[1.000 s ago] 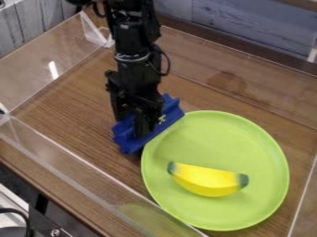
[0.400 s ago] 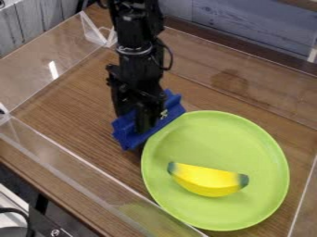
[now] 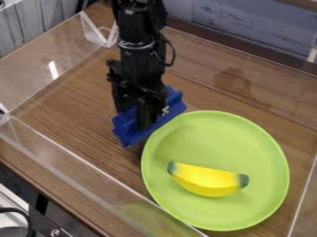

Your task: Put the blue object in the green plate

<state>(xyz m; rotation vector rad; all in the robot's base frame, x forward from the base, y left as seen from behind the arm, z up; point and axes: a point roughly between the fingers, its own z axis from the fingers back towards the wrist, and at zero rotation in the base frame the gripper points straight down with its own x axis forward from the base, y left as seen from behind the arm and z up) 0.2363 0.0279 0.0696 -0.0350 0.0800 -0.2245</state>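
The blue object (image 3: 129,129), a dark blue ridged block, is held just above the wooden table just left of the green plate (image 3: 254,153), its right end at the plate's rim. My black gripper (image 3: 146,117) stands straight down over the block, fingers shut on its middle. The block looks to be just above the table. The large lime-green plate sits at the front right and holds a yellow banana-shaped piece (image 3: 207,178).
Clear plastic walls (image 3: 50,148) ring the wooden table on the left and front. A clear plastic piece stands behind the arm. Bare wood lies left of and behind the gripper.
The arm has shifted very slightly right and up; the blue block has barely moved with it. The plate and yellow piece have stayed put.
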